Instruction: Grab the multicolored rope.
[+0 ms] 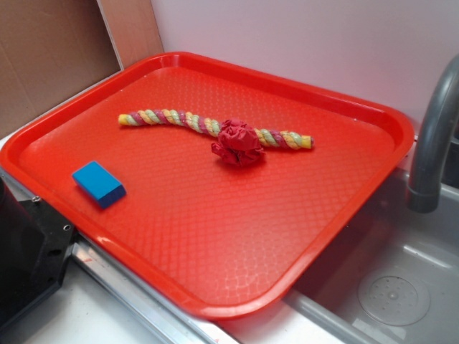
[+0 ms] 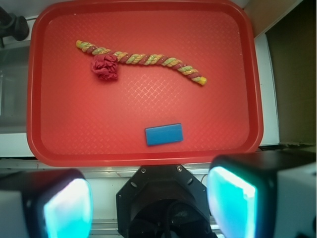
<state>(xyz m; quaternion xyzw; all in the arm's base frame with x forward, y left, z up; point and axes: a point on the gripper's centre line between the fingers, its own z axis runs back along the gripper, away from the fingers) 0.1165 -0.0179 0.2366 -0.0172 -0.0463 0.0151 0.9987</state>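
The multicolored rope (image 1: 190, 122) (image 2: 148, 60), a wavy twisted cord of yellow, pink and pale green, lies across the far half of the red tray (image 1: 215, 294) (image 2: 148, 153). A crumpled red ball (image 1: 238, 142) (image 2: 105, 67) touches it near one end. My gripper (image 2: 148, 206) hangs high above the tray's near half. Its two cyan pads (image 2: 232, 201) stand wide apart with nothing between them. In the exterior view the gripper is out of sight.
A small blue block (image 1: 99, 184) (image 2: 164, 134) lies on the tray's near side. A grey faucet (image 1: 434, 136) rises at the right over a metal sink (image 1: 394, 287). The black base (image 1: 25, 258) sits at the tray's left edge.
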